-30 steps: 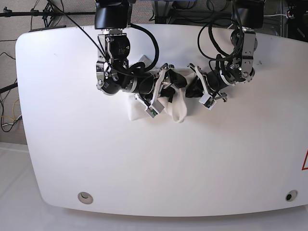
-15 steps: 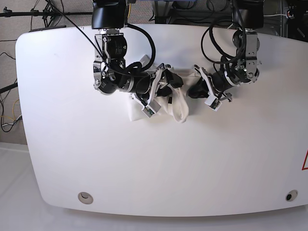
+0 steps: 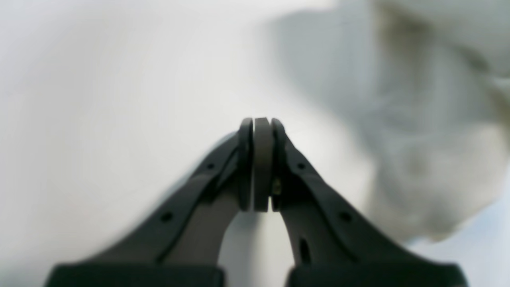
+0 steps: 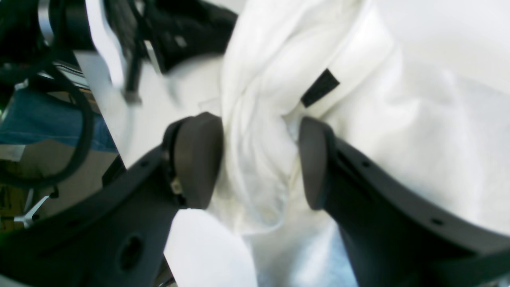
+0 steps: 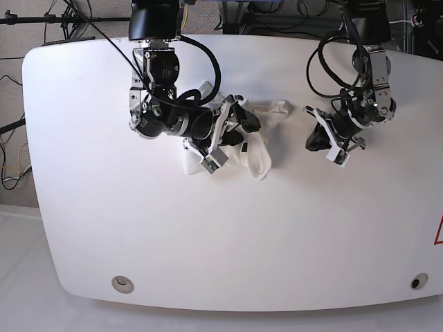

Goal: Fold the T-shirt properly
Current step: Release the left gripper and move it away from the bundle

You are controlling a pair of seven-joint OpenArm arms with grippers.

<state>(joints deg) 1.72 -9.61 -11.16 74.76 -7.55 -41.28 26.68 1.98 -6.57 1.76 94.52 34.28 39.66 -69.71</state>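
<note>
The T-shirt (image 5: 257, 155) lies as a bunched white heap near the back middle of the white table (image 5: 208, 242). My right gripper (image 5: 232, 131) sits on top of the heap. In the right wrist view a thick fold of the T-shirt (image 4: 378, 119) fills the wide gap of my right gripper (image 4: 259, 163), touching both pads, and the black neck label (image 4: 320, 87) shows just above. My left gripper (image 5: 315, 138) hangs to the right of the heap, clear of it. In its own view the left gripper (image 3: 261, 121) is shut on nothing, with blurred T-shirt cloth (image 3: 418, 119) to its right.
Black cables and stands crowd the table's far edge. Two round holes (image 5: 122, 283) (image 5: 417, 281) sit at the near corners. A red mark (image 5: 439, 232) shows at the right edge.
My left arm has pulled away to the right, off the T-shirt. The right gripper stays on the heap, shifted slightly, its jaws a little narrower around the fold.
</note>
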